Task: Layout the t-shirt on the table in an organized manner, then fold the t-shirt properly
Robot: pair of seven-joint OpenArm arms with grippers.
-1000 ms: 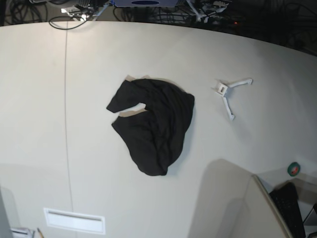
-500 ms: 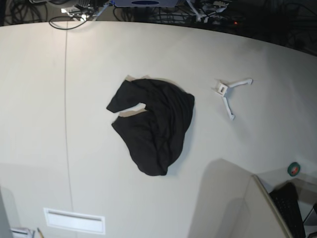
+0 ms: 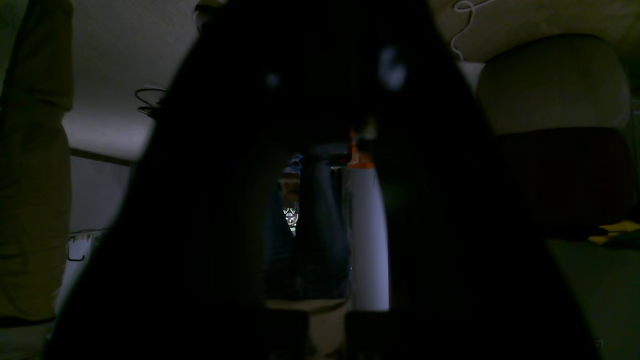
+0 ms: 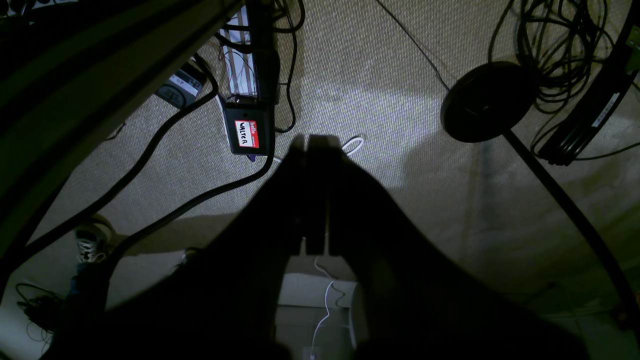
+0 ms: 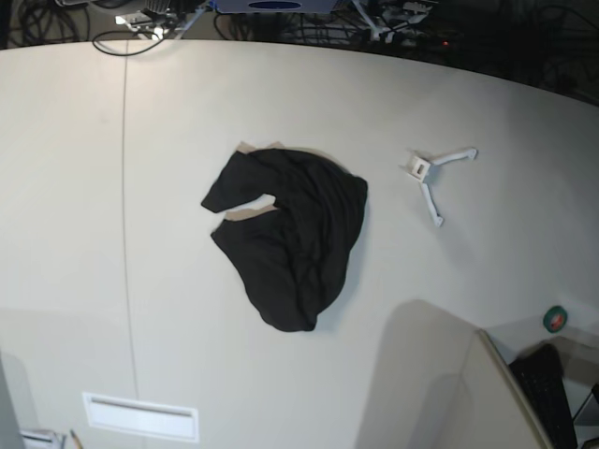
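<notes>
Nothing has changed: the t-shirt (image 5: pixel 288 233) stays crumpled mid-tabletop (image 5: pixel 187 112), both grippers closed empty off it, so layout hasn't begun

Left gripper (image 3: pixel 320 165) underexposed, outline unclear; t-shirt (image 5: pixel 290 234) bunched, sleeves indistinguishable.

From my right wrist view I can read one label: a red-and-white name sticker (image 4: pixel 247 134) on a small black box (image 4: pixel 248 131) lying on the carpet among cables. Its red band carries the printed word "hello", and "WALTER" is handwritten in black on the white field below. Nothing else in my views carries lettering clear enough to read.
</notes>
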